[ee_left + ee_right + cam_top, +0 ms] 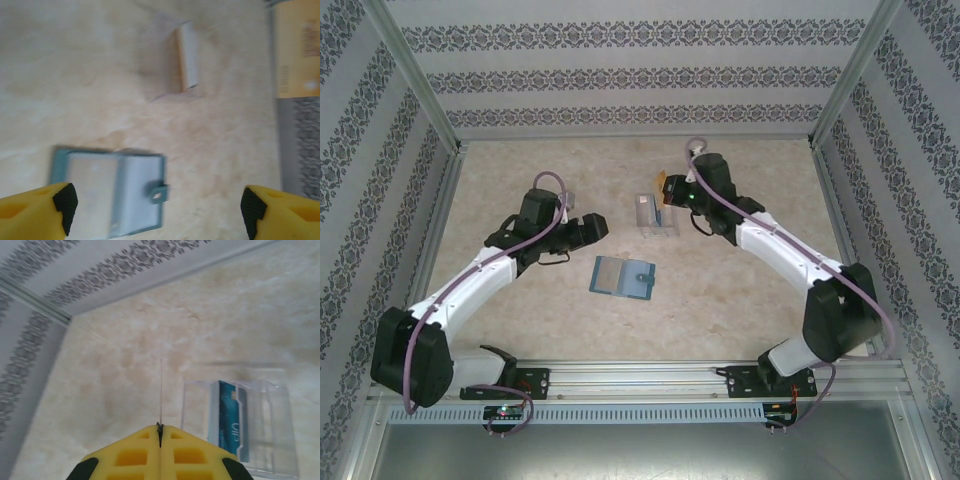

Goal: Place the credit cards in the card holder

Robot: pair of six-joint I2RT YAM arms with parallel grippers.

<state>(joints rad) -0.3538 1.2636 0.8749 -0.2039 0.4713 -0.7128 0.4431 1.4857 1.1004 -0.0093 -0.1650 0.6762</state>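
**A:** Top view first. How did the pincers stand?

**B:** The left pincer [592, 228] hung over the tabletop [750, 300], fingers apart, nothing in them. The blue-grey wallet [622, 277] lay open on the near side of it. The right pincer [672, 192] was clamped on the orange-tan card [663, 186], held at the far end of the clear card holder [655, 222]. Could not tell whether the card touched the holder.

**A:** Left wrist view?

**B:** The frame was blurred. The left pincer [157, 207] was spread wide and empty, with its yellow fingers and black pads [65, 202] in the two bottom corners. The wallet [115, 195] lay flat beyond them, nearer the left-hand finger, its clasp tab on its right edge. The card holder [182, 62] sat farther off, apart from the wallet. Its contents were not legible.

**A:** Right wrist view?

**B:** The right pincer [160, 429] was pressed together on the orange-tan card [161, 390], which showed edge-on as a thin line rising from the tips. The card holder [272, 430] lay on the tabletop to the right of that line. The blue card [231, 420] stood inside it, toward its left side. The orange-tan card was outside the holder, beside its left wall.
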